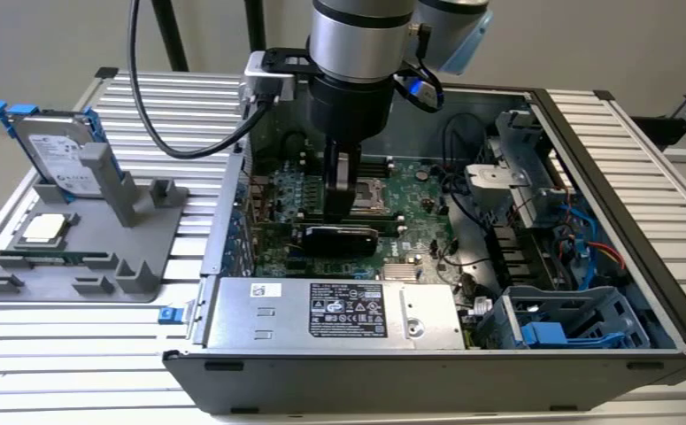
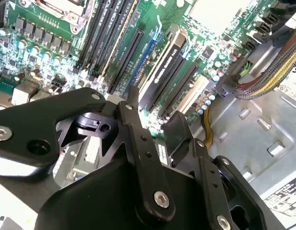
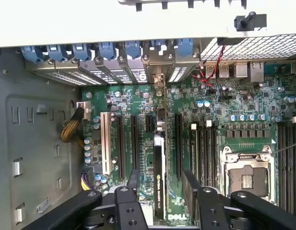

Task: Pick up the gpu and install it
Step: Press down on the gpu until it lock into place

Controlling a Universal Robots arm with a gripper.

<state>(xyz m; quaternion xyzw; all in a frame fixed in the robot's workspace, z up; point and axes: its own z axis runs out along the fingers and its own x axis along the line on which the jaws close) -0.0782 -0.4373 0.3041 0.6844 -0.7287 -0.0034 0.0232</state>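
The gpu (image 3: 159, 177) stands on its edge in a long slot on the green board (image 3: 234, 124), inside the open case (image 1: 626, 266). Its silver end reaches the row of blue clips (image 3: 104, 50) at the back wall of the case. In the exterior view it shows as a dark bar (image 1: 340, 239) low in the middle of the board.

The hand (image 3: 161, 184) hangs right above the gpu. One finger (image 3: 133, 179) is on one side of the card and the other finger sits on the other side. The fingers look apart, with a gap on each side, so I think the hand has let go and is not squeezing the card.

The card looks like it is already in its slot. To do this step well, the card should sit flat and straight all along the slot. The hand should stay straight over it, so it does not bump the card or tip it.

On the table (image 1: 71, 336) beside the case, a grey stand (image 1: 95, 239) holds a drive (image 1: 59, 155).
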